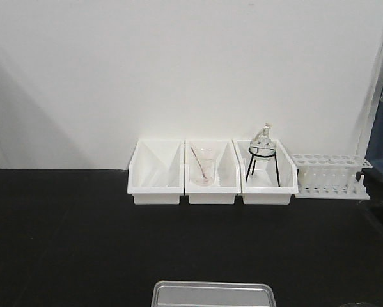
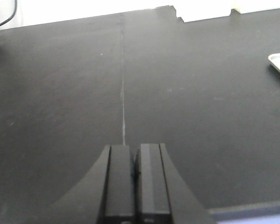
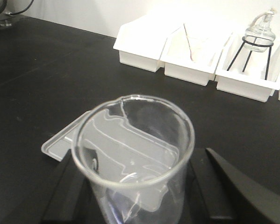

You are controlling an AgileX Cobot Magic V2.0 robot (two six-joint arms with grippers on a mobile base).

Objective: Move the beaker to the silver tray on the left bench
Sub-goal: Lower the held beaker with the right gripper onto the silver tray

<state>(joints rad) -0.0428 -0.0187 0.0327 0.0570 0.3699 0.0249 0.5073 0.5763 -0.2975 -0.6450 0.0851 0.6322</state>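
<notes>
While the right pincer (image 3: 142, 205) grips the beaker (image 3: 132, 154), the silver tray (image 3: 60, 142) lies just below and ahead of it; the left pincer (image 2: 135, 175) is pinched closed.

Clear beaker (image 3: 132, 156) upright, to the right of silver tray (image 3: 60, 143).

Beaker (image 3: 132, 154) is clear glass, glossy, with light glinting along its smooth rim. Ahead and to its left is the silver tray (image 3: 60, 142) — grey metal with a soft satin sheen, not mirror-bright. The left bench (image 1: 63, 236) worktop is matt black and faintly scuffed (a pale seam line shows in the left wrist view). White bins (image 1: 156, 173) at the back look like smooth, slightly glossy plastic. The flask (image 1: 263, 146) is shiny glass. Left gripper (image 2: 135, 161) — smooth, matt black.
</notes>
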